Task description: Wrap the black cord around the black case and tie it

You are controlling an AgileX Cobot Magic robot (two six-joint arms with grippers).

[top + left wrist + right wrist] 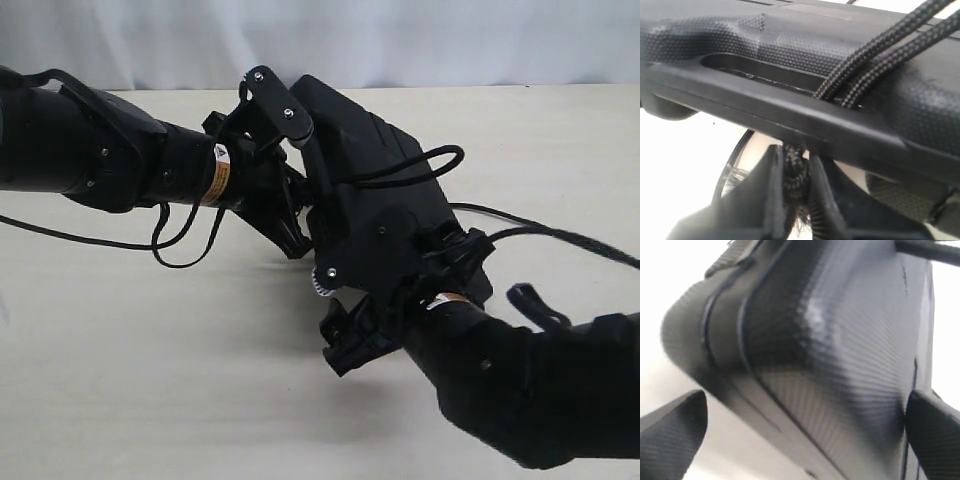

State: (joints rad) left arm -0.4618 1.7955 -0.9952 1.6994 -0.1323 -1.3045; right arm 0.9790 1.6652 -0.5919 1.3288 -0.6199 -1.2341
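The black case [380, 150] is up off the table, tilted, between my two grippers. The black cord [425, 165] loops over its upper face. In the left wrist view two braided strands of the cord [880, 55] run into the handle slot of the case [790, 40]. My left gripper [795, 180] is shut on the cord's frayed end just under the handle bar; in the exterior view the left gripper [295, 205] presses against the case's left edge. My right gripper [805, 440] stands wide open around a corner of the case [830, 340], one finger [675, 435] clear of it.
A cream table [150, 380] lies below, with a pale curtain behind it. A thin black arm cable [60, 235] trails across the table on the left. Dark lines [560, 240] run off to the right past the right arm [520, 380].
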